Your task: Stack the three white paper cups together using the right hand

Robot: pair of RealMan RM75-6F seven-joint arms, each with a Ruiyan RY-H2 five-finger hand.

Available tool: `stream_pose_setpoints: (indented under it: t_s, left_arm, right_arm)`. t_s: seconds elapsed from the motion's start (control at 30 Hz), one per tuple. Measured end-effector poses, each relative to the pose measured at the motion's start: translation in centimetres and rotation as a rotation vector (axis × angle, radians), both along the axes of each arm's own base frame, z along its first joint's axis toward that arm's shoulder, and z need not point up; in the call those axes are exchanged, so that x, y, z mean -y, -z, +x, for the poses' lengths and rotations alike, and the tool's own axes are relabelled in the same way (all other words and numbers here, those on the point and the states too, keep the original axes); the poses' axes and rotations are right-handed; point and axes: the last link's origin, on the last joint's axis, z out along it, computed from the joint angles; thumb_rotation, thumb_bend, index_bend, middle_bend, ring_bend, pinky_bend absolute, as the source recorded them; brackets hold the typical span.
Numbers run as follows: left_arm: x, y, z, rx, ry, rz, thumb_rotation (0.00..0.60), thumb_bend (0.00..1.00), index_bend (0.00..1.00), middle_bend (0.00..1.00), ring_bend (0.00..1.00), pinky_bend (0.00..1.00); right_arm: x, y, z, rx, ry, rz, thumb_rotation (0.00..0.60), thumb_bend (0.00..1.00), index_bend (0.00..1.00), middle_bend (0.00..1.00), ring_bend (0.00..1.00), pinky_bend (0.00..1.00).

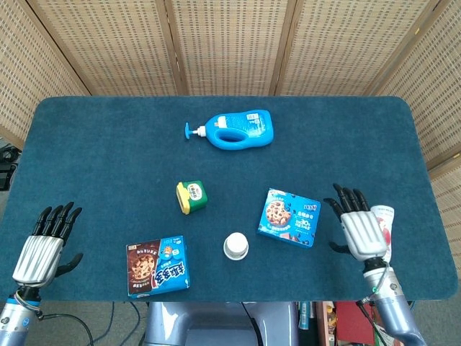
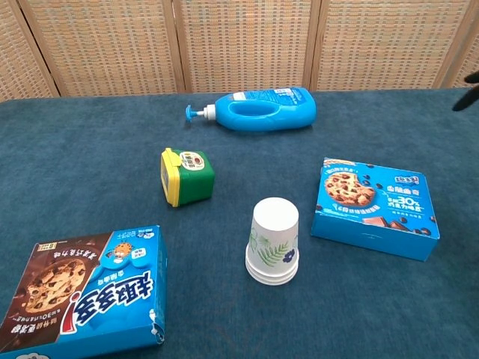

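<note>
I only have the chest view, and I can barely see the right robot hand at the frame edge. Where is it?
Observer: In the head view, the right robot hand is near the right edge of the table, fingers spread, holding nothing.
Operator: Anything by it?
Observer: A drink bottle lies there, partly hidden by the hand.
Operator: And the left robot hand?
Observer: The left robot hand is at the near left corner, fingers apart and empty.
</note>
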Motion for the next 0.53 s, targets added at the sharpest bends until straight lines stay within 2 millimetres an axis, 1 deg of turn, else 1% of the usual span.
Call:
stream_pose_setpoints:
  t_s: [0.03,0.13,0.23,0.37,0.53]
  left_arm:
    - [0.0,0.0,0.0,0.0,0.0,0.002,0.6,0.26,0.0,0.0,0.0,0.0]
    - [-0.1,0.0,0.0,0.003,0.006,0.012,0.6,0.26,0.0,0.0,0.0,0.0]
    - [-0.1,0.0,0.0,0.005,0.008,0.02,0.6,0.26,0.0,0.0,0.0,0.0]
    - [-0.1,-0.1,-0.1,0.011,0.008,0.032,0.6,0.26,0.0,0.0,0.0,0.0]
    - [-0.2,-0.1,-0.2,0.012,0.005,0.038,0.6,0.26,0.0,0.0,0.0,0.0]
  right_arm:
    - [-0.5,-0.3,-1.0,-0.001,0.008,-0.012,0.6,0.1,0.21,0.0,0.0,0.07]
    - [-1.8,-1.0,-3.3,-0.007,0.021,-0.046,0.6,0.1,0.21,0.0,0.0,0.07]
    - [-3.0,-1.5,-4.7,-0.001,0.032,-0.074,0.6,0.1,0.21,0.0,0.0,0.07]
    - [-4.2,-1.7,-5.6,0.009,0.035,-0.095,0.6,0.1,0.21,0.0,0.0,0.07]
    - [-5.5,-1.4,-6.4,0.035,0.05,-0.105,0.6,0.1,0.21,0.0,0.0,0.07]
